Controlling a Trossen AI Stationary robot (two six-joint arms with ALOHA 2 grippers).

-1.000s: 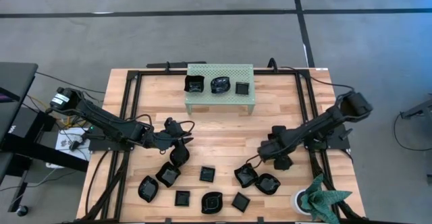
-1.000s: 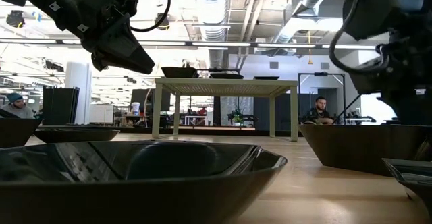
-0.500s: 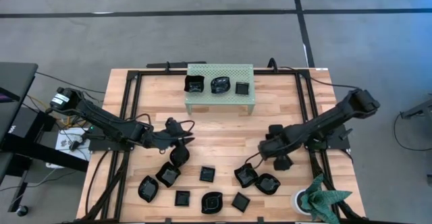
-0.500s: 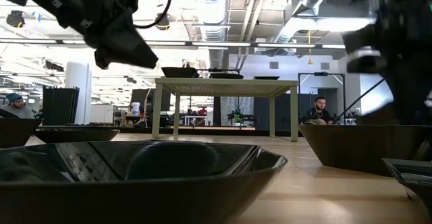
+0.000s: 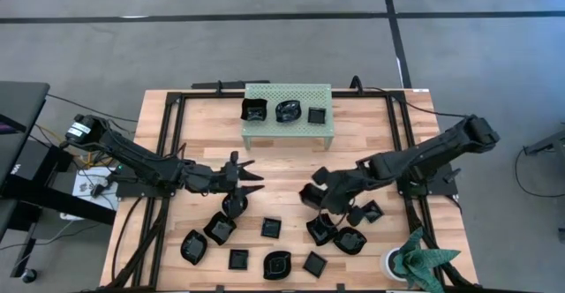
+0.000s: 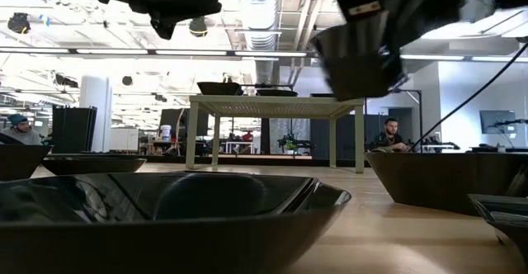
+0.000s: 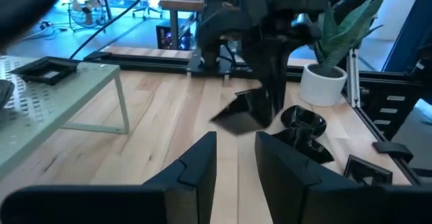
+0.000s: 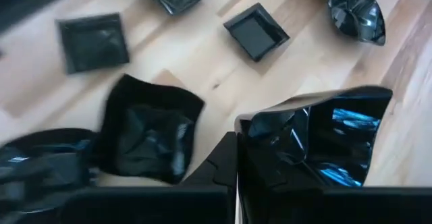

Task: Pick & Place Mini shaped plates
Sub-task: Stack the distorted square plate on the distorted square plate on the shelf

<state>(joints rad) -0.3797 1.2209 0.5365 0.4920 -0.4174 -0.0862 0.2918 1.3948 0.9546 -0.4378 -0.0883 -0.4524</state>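
Mini plates (image 5: 277, 265): glossy black, all of them, pale reflections on the glaze. The one in the right claw (image 8: 236, 158) shows blue glints inside (image 8: 324, 143). Rack (image 5: 288, 116): pale green, evenly dotted with small perforations. Bench (image 5: 282, 165): light wood planks, visible grain, black frame rails along the sides. Arms and left claw (image 7: 235, 158): dark, near black. Plant (image 5: 425, 259): green leaves, white pot (image 5: 395, 263). Floor (image 5: 265, 37): grey with dark lines.

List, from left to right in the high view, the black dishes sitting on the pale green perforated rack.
Wavy-edged squarish black dish → rounded glossy black dish → small square black dish, all on the pale green perforated rack.
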